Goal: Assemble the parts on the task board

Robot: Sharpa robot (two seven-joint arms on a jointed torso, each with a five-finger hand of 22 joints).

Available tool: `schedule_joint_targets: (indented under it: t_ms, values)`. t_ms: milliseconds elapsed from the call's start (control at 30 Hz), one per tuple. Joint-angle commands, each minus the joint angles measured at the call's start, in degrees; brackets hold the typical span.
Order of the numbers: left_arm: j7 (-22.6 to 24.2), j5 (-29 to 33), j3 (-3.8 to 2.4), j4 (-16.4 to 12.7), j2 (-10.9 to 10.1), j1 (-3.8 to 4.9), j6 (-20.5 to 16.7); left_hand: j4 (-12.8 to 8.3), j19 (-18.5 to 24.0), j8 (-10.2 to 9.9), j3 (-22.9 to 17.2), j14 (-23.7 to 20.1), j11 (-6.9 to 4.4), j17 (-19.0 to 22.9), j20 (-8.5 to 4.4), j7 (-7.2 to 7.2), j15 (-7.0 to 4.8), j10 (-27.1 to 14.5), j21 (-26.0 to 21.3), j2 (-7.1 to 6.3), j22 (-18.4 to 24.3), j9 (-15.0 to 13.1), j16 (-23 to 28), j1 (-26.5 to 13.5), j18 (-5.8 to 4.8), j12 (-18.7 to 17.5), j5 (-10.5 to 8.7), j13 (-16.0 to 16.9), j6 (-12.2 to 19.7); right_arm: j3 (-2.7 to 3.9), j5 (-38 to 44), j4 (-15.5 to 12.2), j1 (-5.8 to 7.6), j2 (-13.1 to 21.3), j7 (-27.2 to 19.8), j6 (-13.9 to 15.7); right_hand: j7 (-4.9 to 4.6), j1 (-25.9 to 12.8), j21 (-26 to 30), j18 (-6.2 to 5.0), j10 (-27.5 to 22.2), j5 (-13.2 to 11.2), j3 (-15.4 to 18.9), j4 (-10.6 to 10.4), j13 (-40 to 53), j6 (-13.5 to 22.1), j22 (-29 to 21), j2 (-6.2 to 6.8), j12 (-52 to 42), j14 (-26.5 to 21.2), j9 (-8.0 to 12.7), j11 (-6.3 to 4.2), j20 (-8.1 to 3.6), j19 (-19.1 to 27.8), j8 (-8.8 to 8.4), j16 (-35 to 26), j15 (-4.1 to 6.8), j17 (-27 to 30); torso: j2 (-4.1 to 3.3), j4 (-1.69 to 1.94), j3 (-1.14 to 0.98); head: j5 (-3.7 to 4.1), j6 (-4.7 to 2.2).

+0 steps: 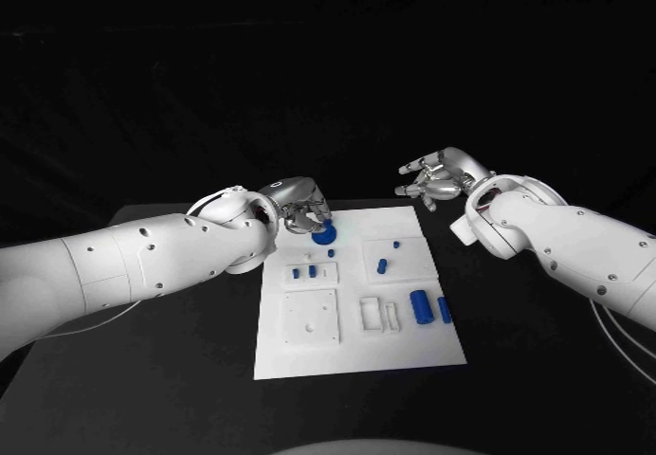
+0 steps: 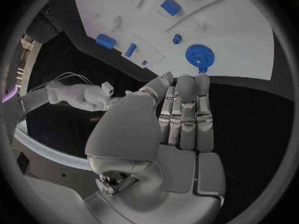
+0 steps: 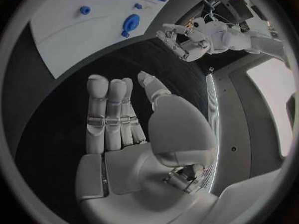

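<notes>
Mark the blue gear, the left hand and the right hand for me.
blue gear (image 2: 200, 55): left wrist view, on its toothed face.
left hand (image 1: 299, 203): head view, on the silver fingers above the gear.
right hand (image 3: 127, 129): right wrist view, on the palm.

A black table filled the lower half of the head view. The white task board lay flat on it at the centre of the frame, with bare black tabletop on either side.
</notes>
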State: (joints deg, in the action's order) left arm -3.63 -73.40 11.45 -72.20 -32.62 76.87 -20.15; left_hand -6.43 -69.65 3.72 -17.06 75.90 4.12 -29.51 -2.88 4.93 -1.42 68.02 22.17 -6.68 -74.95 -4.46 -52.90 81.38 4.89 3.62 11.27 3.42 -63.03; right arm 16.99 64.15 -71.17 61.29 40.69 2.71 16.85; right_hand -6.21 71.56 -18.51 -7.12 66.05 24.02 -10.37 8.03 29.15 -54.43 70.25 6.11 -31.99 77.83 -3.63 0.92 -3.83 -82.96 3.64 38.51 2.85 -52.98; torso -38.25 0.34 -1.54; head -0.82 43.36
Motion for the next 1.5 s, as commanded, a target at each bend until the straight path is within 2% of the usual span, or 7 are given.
schedule_joint_targets:
  t_ms: [33, 333, 500, 633, 867, 1033, 1500]
  values:
    - [3.29, -4.88, 0.28, 1.53, 1.06, -0.01, 0.97, 0.08, 0.35, -0.1, -0.28, -0.71, 0.17, 0.4, 0.37, -0.39, -0.04, -1.14, 0.32, -0.94, -1.18, 0.26, -0.74, -0.24, 1.08, -0.27, -0.34, -0.05, 0.39, 0.03, -2.28, 0.13, -0.01, -0.1, -2.53, 2.32, -0.91, -0.27, 5.25, -0.28, 0.58, 0.22, -1.79, 0.99, -7.21, -3.54, -3.75, -0.09, 5.6, -2.1, 0.03, 0.54, 0.67, 1.86, -0.17, -3.01, -0.71, 3.53, -0.14, 0.0, 0.08, -0.13, -0.08]
    - [5.2, -5.62, 0.7, 5.13, 3.37, -0.43, 6.41, 0.28, 2.84, -0.08, 0.54, -4.33, 0.32, 4.61, 0.68, -0.43, 0.09, -1.67, -2.68, -0.94, -0.38, 0.3, 3.18, -0.31, 0.45, -0.28, -0.48, -0.06, 0.68, 0.03, -9.01, 0.78, 0.06, -0.49, -6.73, 8.97, -1.55, -1.33, 14.63, 0.37, 1.27, -0.63, -9.45, 3.74, -21.68, -5.58, -11.36, 0.2, 16.78, -10.53, -0.14, 2.79, 2.66, 7.11, -0.11, -10.39, -3.36, 14.02, -0.03, 0.06, 0.13, -0.11, -0.03]
    - [5.79, -5.71, 0.77, 6.43, 4.29, -0.79, 7.6, 0.04, 3.05, -0.06, 0.79, -3.97, 0.08, 6.96, 0.57, -0.31, 0.08, -0.29, -4.48, -0.51, -0.36, 0.29, 6.06, -0.11, 0.04, -0.28, -0.41, -0.06, 0.34, 0.03, -15.91, 1.24, 0.12, -0.83, -11.66, 12.49, -2.35, -1.25, 14.73, -0.59, 0.83, 0.01, -13.88, 4.98, -25.69, -5.12, -18.3, -0.16, 23.76, -11.26, -0.09, 4.57, 5.0, 13.51, -0.15, -20.87, -5.53, 26.29, -0.05, 0.01, 0.12, -0.17, -0.03]
    - [6.15, -5.86, 0.89, 7.5, 5.06, -1.15, 8.19, -0.16, 2.74, -0.08, 1.04, -3.9, -0.01, 7.42, 0.46, -0.27, 0.03, -0.14, -5.72, -0.39, -0.91, 0.32, 6.45, -0.34, -0.24, -0.28, -0.52, -0.06, 0.27, 0.03, -19.28, 1.73, 0.22, -1.11, -14.04, 14.03, -2.82, -2.48, 15.07, -0.89, -0.13, 0.69, -17.46, 4.89, -25.77, -4.17, -32.41, 0.3, 27.47, -12.38, -0.02, 5.76, 8.23, 20.06, -0.13, -31.23, -7.94, 37.33, -0.03, 0.01, 0.1, -0.15, -0.02]
    - [6.53, -6.03, 1.61, 8.76, 5.99, -1.72, 8.87, -0.09, 2.13, -0.09, 1.55, -3.72, 0.01, 7.38, 0.45, -0.26, 0.0, -0.48, -6.76, -0.42, -1.02, 0.35, 6.01, -0.52, -0.35, -0.28, -0.84, -0.06, 0.36, 0.03, -22.33, 2.14, 0.38, -1.42, -15.99, 13.85, -2.95, -2.3, 14.71, -2.89, -1.75, 1.14, -18.53, 3.8, -25.85, -3.74, -57.1, 0.83, 28.45, -12.51, -0.01, 6.73, 11.78, 19.73, -0.02, -35.0, -9.2, 49.1, -0.12, -0.11, 0.01, -0.04, 0.09]
    - [6.55, -6.15, 1.77, 9.1, 6.36, -2.08, 9.05, 0.01, 1.29, -0.11, 1.68, -3.4, -0.04, 6.55, 0.3, -0.21, -0.13, -0.46, -6.55, -0.46, -1.21, 0.43, 3.99, -0.6, -0.38, -0.28, -0.82, -0.06, 0.87, 0.03, -23.06, 2.22, 0.41, -1.54, -16.39, 13.72, -3.18, -2.11, 14.4, -2.88, -2.04, 1.32, -18.28, 3.54, -25.86, -3.43, -66.51, 1.11, 28.47, -12.93, 0.01, 6.77, 11.79, 18.0, -0.08, -34.98, -9.5, 49.43, -0.06, -0.02, -0.03, 0.08, 0.22]
    - [6.87, -6.5, 1.83, 11.46, 7.78, -3.4, 8.05, 0.41, 0.91, -0.13, 1.47, -3.55, 0.14, 6.29, 0.25, 0.22, -0.18, -1.7, -5.25, -0.61, -1.28, 0.64, 1.08, -0.57, -0.25, -0.28, -0.8, -0.06, 2.05, 0.03, -23.43, 2.07, 0.43, -1.78, -16.36, 13.62, -3.26, -2.19, 14.42, -2.46, -2.25, 1.35, -17.91, 3.37, -25.86, -3.11, -66.45, 1.1, 28.48, -13.04, 0.0, 6.89, 11.51, 18.14, -0.06, -34.97, -9.9, 49.43, -0.06, -0.05, 0.07, 0.23, 0.32]
